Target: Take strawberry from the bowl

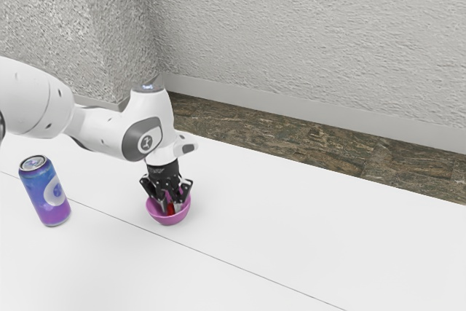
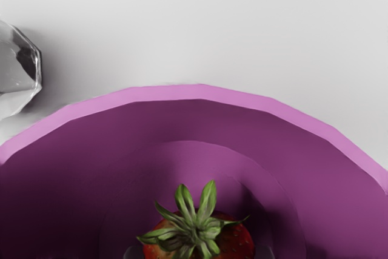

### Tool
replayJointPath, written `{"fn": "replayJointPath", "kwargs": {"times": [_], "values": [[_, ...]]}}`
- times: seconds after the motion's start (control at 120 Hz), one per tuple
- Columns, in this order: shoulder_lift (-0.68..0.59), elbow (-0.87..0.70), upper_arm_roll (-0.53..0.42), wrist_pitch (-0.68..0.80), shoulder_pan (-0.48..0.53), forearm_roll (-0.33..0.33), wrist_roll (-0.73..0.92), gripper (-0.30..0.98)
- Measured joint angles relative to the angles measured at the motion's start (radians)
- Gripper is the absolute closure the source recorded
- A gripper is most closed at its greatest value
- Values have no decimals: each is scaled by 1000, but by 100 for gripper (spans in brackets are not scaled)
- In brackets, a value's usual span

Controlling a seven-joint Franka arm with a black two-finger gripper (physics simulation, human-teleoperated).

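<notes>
Down inside the pink-purple bowl is my gripper, its two fingers drawn in on opposite sides of the red strawberry. In the wrist view the strawberry shows its green leaves within the bowl, low in its hollow. Small grey fingertips border the fruit on both sides at the wrist view's lower edge, and my gripper is shut on it. The lower part of the strawberry is hidden.
A blue and purple can stands on the white table toward the exterior view's left. A shiny grey faceted object is just outside the bowl's rim in the wrist view. A textured wall rises behind the table.
</notes>
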Motion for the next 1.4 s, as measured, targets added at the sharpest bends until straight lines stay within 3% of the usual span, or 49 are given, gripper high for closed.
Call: {"fn": "replayJointPath", "kwargs": {"times": [0.433,0.65,1.0,1.4], "values": [[-170,-39,-9,-27,-1,30,-44,72],[-201,-48,-90,-47,-9,36,-71,76],[-111,4,-221,-39,-10,30,-110,79],[110,177,-304,-21,-46,38,-139,76]]}}
